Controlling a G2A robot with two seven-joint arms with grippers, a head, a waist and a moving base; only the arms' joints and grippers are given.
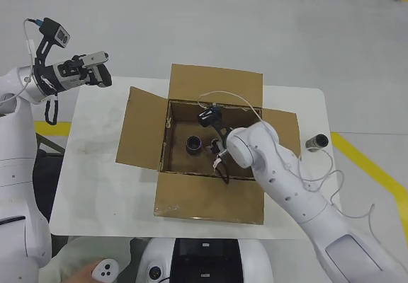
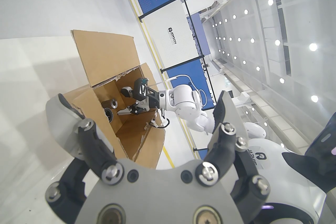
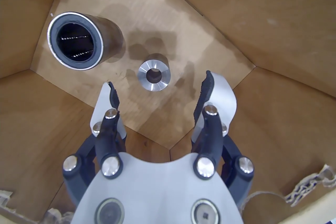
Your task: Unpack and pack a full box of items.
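An open cardboard box (image 1: 140, 134) stands mid-table with its flaps spread. On its floor a large dark metal cylinder (image 3: 78, 41) stands upright, seen in the top view as a ring (image 1: 193, 145). Beside it stands a small shiny metal sleeve (image 3: 154, 72). My right gripper (image 3: 157, 89) is open inside the box, a little above the small sleeve, holding nothing. From the left wrist view the right gripper (image 2: 126, 101) hangs in the box (image 2: 105, 57). My left gripper (image 1: 98, 67) is held off the table's far left corner, and its jaws stand open and empty (image 2: 141, 114).
Another metal cylinder (image 1: 317, 142) lies on the white table (image 1: 98, 177) to the right of the box. A white cable loops above the box's far edge. Bare table lies left of the box.
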